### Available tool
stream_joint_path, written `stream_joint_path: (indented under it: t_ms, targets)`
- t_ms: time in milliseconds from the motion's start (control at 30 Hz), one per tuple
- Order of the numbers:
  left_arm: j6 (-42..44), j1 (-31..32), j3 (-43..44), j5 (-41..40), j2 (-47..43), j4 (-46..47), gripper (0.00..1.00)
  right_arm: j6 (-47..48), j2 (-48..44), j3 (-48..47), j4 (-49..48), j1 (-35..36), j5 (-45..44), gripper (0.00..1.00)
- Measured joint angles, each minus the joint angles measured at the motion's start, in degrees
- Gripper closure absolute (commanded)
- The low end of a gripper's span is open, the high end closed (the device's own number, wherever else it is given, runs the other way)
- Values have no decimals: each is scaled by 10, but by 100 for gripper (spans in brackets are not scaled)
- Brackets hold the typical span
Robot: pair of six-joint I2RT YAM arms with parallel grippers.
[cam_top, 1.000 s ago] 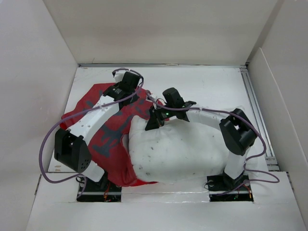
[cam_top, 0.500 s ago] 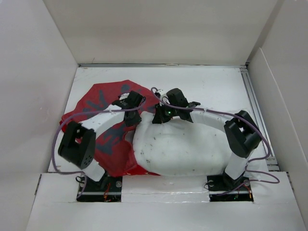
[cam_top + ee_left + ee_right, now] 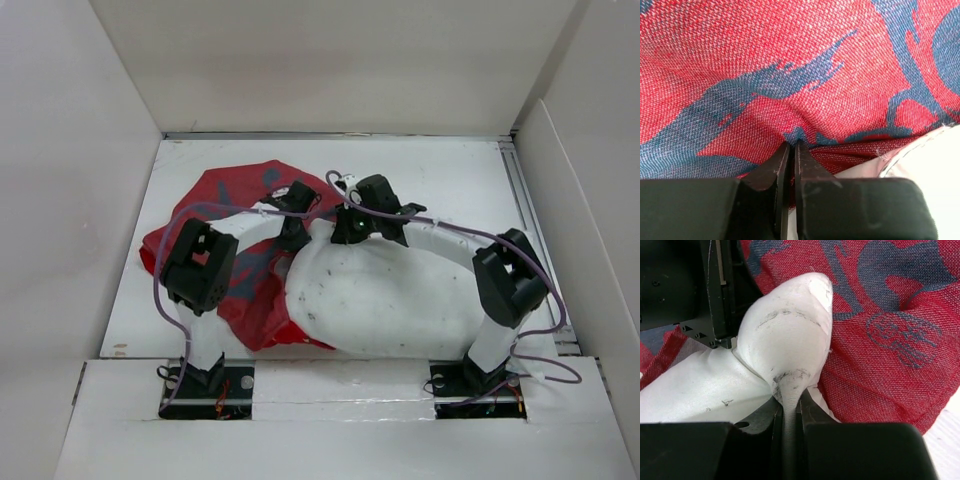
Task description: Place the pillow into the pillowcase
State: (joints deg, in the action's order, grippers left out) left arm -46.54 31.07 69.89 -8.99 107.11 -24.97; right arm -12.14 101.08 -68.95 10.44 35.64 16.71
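Left gripper (image 3: 791,146) jaws together, pinching pucker of pillowcase (image 3: 790,65); right gripper (image 3: 790,397) clamped on pillow (image 3: 785,335) corner; pillow mostly outside pillowcase

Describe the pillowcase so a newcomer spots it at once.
On the white table, look at the left half, beside the big white pillow. The pillowcase is the crumpled fabric heap there. It is the only red thing, with grey-blue marks, while its neighbour is plain white with dark specks.
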Motion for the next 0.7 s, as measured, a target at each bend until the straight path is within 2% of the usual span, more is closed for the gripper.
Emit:
stream_joint_path:
  t_ms: [200,433,700]
  targets:
    - [2,-7,141,8,96,-26,100,23,11,-27,2,-45,11,100]
    - [16,-55,401,-10,250,-86,100,64,53,-104,-19,-102,16,100]
    - [59,-104,499,-63,242,-133,100,106,29,-101,-83,-104,-1,100]
